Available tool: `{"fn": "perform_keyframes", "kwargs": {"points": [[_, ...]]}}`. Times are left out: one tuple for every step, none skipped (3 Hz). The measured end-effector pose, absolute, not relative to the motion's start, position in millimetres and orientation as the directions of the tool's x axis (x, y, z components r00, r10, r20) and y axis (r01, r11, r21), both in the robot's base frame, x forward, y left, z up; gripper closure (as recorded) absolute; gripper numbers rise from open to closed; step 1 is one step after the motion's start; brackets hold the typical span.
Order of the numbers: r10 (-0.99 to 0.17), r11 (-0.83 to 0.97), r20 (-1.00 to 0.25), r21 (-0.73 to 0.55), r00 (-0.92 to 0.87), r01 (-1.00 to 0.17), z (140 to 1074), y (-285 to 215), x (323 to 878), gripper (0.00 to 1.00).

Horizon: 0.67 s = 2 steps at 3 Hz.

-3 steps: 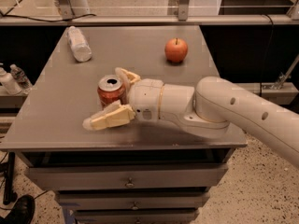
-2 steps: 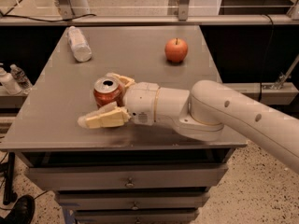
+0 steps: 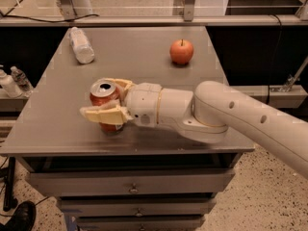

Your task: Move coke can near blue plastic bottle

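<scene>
The coke can (image 3: 102, 96), red with a silver top, stands upright near the table's front left. My gripper (image 3: 108, 99) reaches in from the right and is closing on the can, with one cream finger (image 3: 102, 114) across its front and the other (image 3: 120, 83) behind it. The blue plastic bottle (image 3: 82, 45), clear and ribbed, lies on its side at the back left of the table, well beyond the can. My white arm (image 3: 226, 114) crosses the table's right front.
An orange-red apple (image 3: 181, 51) sits at the back right of the grey table (image 3: 53, 129). Drawers (image 3: 132, 186) are under the table. Small bottles (image 3: 10, 81) stand on a low shelf to the left.
My gripper and the coke can have moved together to the left and slightly toward the front edge. The bottle and apple have not moved.
</scene>
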<state>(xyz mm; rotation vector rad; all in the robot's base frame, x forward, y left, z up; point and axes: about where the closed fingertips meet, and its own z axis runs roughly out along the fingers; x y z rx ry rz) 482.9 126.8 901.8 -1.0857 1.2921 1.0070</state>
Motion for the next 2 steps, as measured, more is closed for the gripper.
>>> {"fn": "perform_keyframes", "kwargs": {"points": [[-0.036,0.223,-0.998,-0.052,0.045,-0.974,910,123,490,0.86],[-0.053,0.26,-0.997,-0.067,0.055,-0.963,928,102,511,1.0]]}}
